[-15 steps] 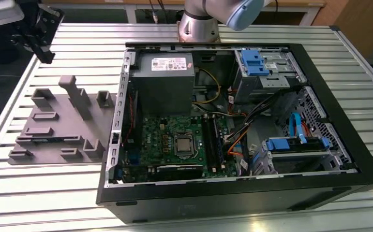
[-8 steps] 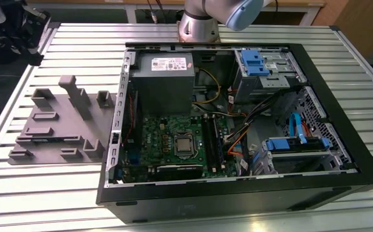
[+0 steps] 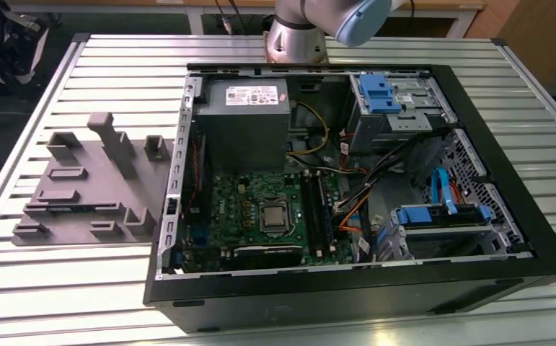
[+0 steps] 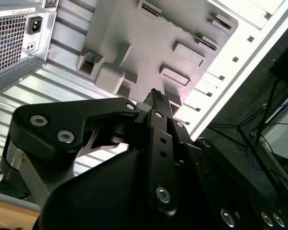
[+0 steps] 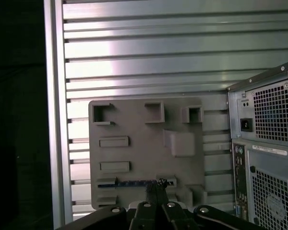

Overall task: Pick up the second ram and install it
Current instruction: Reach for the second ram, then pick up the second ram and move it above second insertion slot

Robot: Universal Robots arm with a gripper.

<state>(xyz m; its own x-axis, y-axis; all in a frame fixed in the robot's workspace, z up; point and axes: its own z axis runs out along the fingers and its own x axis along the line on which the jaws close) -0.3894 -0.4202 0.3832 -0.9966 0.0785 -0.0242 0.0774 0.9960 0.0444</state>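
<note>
One ram [image 5: 129,182] sits in a fixture [image 5: 144,158] slot, presumably so I can pinch it. My gripper [image 5: 156,186] hangs above the fixture, in line with that slot, jaws closed, empty.

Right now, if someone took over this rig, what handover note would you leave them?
End effector: shut, holding nothing, hanging above the grey fixture on the slatted table.
Second ram: in a slot of the fixture, untouched, the thing nearest the end effector.
Computer case: open beside the fixture, with the motherboard exposed.
Done: nothing yet on this ram.
Left: the pick-up and the install.
</note>
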